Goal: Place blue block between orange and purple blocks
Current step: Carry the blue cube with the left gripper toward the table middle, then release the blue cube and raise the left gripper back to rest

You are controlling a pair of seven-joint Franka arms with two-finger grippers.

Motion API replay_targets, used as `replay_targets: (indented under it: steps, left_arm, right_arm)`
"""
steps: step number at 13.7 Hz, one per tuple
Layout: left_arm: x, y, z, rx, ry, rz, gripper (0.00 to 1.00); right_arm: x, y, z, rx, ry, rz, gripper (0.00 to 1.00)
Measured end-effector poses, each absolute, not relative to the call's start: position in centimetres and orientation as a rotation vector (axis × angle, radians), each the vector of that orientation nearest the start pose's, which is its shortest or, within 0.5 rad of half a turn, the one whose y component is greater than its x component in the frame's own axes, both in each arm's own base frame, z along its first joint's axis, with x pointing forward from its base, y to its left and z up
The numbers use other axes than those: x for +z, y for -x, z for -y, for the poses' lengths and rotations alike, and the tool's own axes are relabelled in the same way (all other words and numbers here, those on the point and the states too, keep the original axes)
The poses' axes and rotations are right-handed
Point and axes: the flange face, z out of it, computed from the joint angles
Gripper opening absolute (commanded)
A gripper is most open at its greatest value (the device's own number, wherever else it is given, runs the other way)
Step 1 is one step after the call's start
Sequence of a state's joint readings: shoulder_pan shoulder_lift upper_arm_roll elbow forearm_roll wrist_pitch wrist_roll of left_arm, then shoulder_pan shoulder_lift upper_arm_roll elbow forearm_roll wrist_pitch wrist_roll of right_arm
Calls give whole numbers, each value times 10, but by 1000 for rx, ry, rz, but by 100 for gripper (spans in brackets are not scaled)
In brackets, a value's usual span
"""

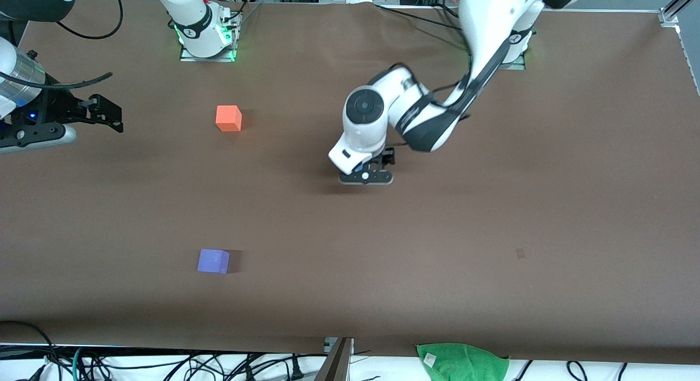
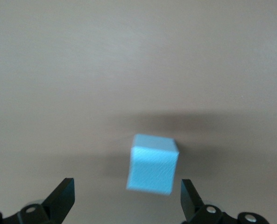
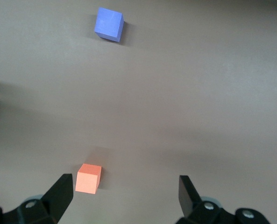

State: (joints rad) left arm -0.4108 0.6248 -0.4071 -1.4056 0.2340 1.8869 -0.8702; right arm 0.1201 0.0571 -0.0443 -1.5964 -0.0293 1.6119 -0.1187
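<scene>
The blue block (image 2: 152,163) shows only in the left wrist view. It sits slightly tilted on the table below the spread fingers of my open left gripper (image 2: 126,185) and touches neither one. In the front view the left hand hides it, with the left gripper (image 1: 365,177) low over the middle of the table. The orange block (image 1: 228,118) (image 3: 88,178) lies toward the right arm's end. The purple block (image 1: 213,261) (image 3: 109,24) lies nearer the front camera, roughly in line with it. My right gripper (image 1: 112,114) (image 3: 125,183) waits open and empty high above the table.
A green cloth (image 1: 462,362) hangs at the table's front edge, with cables along that edge. A small dark mark (image 1: 520,253) is on the brown table (image 1: 547,179) toward the left arm's end. The arm bases (image 1: 205,34) stand along the back edge.
</scene>
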Motion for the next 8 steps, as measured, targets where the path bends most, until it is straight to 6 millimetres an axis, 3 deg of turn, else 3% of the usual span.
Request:
replay_targets:
  steps: [2, 4, 6, 8]
  left_arm:
    - [418, -542, 418, 89, 3036, 38, 100]
    - [472, -567, 347, 70, 3014, 26, 100]
    - [508, -585, 276, 81, 2994, 20, 100]
    - [534, -593, 218, 111, 2997, 0, 100]
  right_arm:
    - [583, -573, -42, 60, 3156, 312, 100]
    - [583, -575, -43, 44, 3152, 312, 100]
    - [576, -579, -45, 50, 3127, 306, 100]
    - [559, -587, -46, 81, 3118, 299, 100]
